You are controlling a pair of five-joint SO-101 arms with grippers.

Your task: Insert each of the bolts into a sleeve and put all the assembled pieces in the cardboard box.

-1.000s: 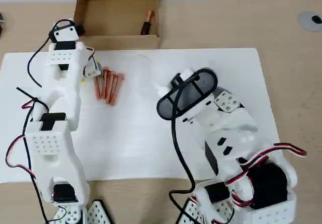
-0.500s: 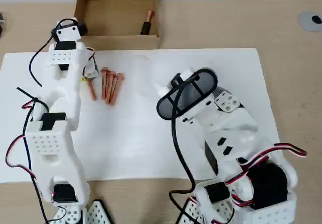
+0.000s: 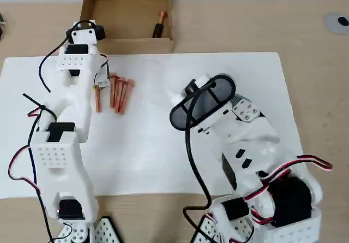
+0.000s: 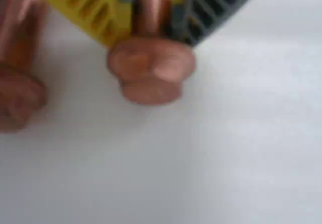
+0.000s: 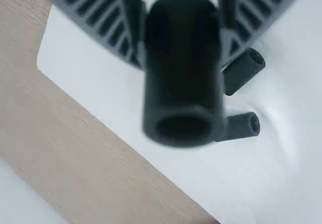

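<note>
Over white sheet (image 3: 163, 155), left fingers (image 4: 85, 7) pinch bolt (image 4: 151, 70), right fingers (image 5: 90, 17) sleeve (image 5: 182, 83).

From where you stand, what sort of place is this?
Probably a robotics lab bench: two robot arms sit at a wooden table, with a white sheet as work surface, loose copper bolts and a cardboard box for assembly practice.

Wooden table (image 3: 245, 24) (light-toned); white sheet (image 3: 147, 144) lies on it.

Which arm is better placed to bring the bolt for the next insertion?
Left. The left gripper is shut on a copper bolt beside the loose bolts, while the right gripper is occupied holding a black sleeve.
</note>
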